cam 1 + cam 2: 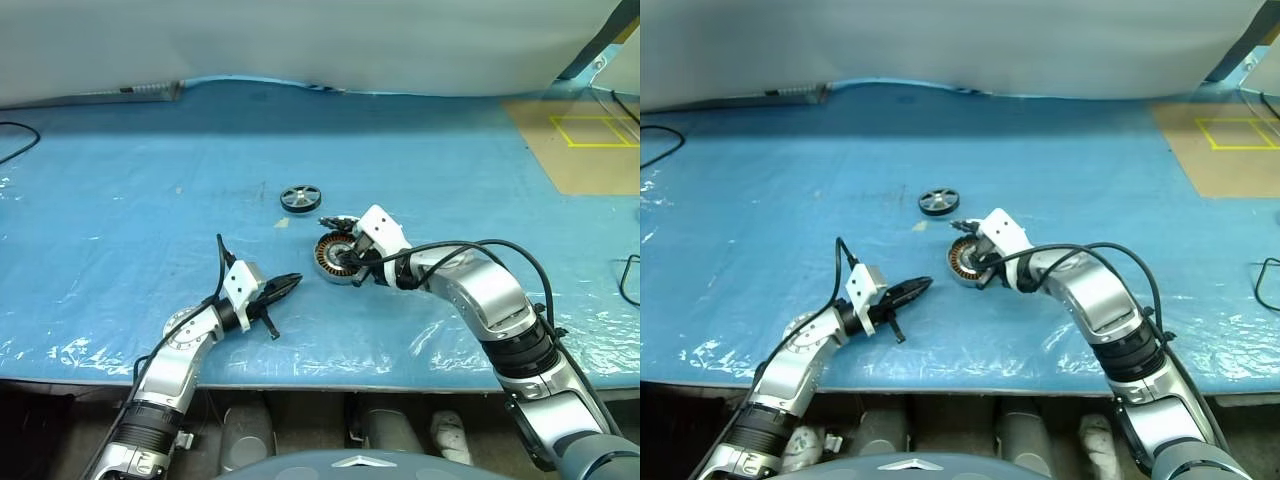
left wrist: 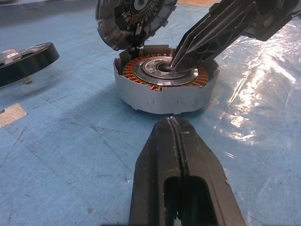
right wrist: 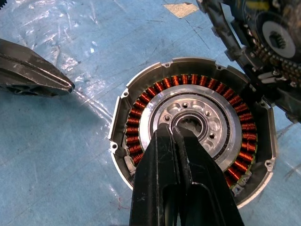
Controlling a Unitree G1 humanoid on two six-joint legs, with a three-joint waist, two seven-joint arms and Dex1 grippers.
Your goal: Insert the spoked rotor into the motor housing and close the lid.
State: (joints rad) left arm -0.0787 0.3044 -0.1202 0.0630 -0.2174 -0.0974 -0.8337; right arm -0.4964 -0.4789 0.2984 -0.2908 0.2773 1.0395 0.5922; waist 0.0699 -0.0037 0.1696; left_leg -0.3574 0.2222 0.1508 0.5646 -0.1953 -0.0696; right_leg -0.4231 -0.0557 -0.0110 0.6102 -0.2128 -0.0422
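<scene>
The motor housing [image 1: 327,250] stands on the blue table cover, its copper windings [image 3: 188,80] ringing a silver hub. Its lid [image 2: 134,19] stands tilted up, open on the hinge at the far rim. My right gripper [image 3: 171,131] is shut, and its tips point down into the hub's centre hole with nothing held. My left gripper [image 1: 290,285] is shut and empty, level above the cover just left of the housing, pointing at it. The spoked rotor [image 1: 300,197] lies flat behind the housing, apart from both grippers.
A small beige tape scrap [image 1: 282,222] lies between rotor and housing. A brown board [image 1: 590,140] with yellow tape lines covers the far right. A black cable [image 1: 15,140] loops at the far left. The table's front edge [image 1: 320,385] runs close below both arms.
</scene>
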